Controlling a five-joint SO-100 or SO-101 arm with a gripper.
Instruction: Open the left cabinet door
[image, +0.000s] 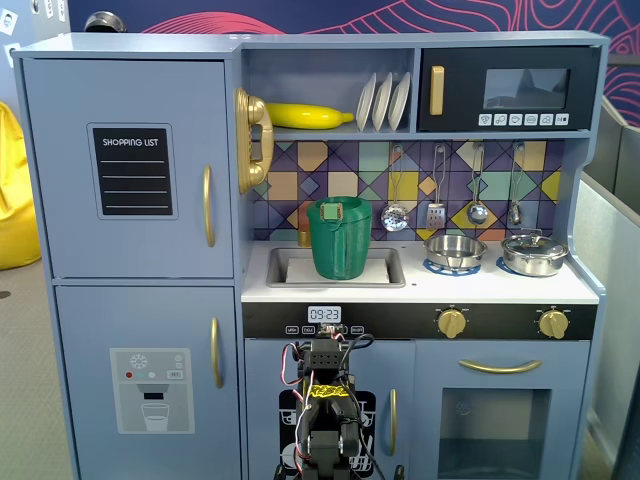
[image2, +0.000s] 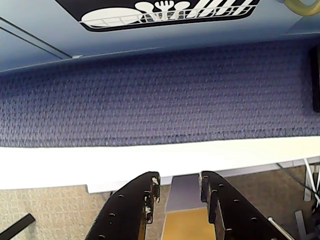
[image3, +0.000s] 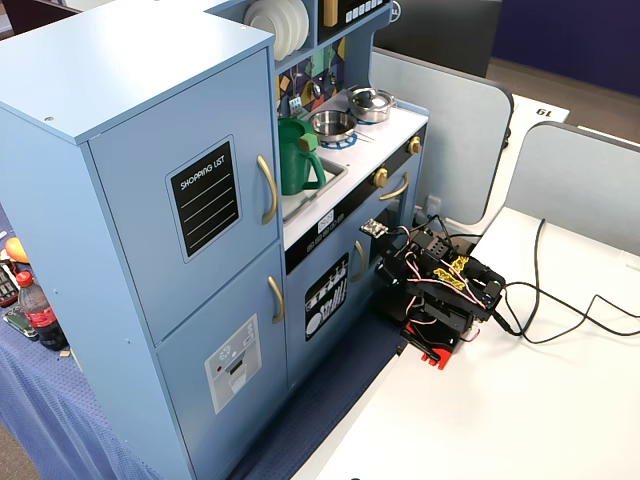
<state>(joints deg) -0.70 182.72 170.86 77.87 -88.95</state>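
**Claw folded low, shopping-list door shut above it**

In the wrist view the claw (image2: 179, 192) is slightly spread, with a narrow gap between its two dark fingers (image2: 131, 202), and it pinches nothing. Just beyond the fingertips lies the white edge of the desk (image2: 75, 165), then a strip of blue-purple carpet (image2: 160, 95), and past that the bottom of the small dish-rack door (image2: 165, 11).

In both fixed views the arm (image: 325, 420) (image3: 440, 295) sits folded on the desk, close in front of this small door. The left cabinet door (image: 130, 165) (image3: 200, 190), with the black "SHOPPING LIST" panel (image: 132, 170), is well above the claw and to its left in a fixed view. It is closed, flush with the cabinet. Its vertical gold handle (image: 208, 205) (image3: 267, 188) is well apart from the claw. Under it is the dispenser door (image: 150, 385), also closed.
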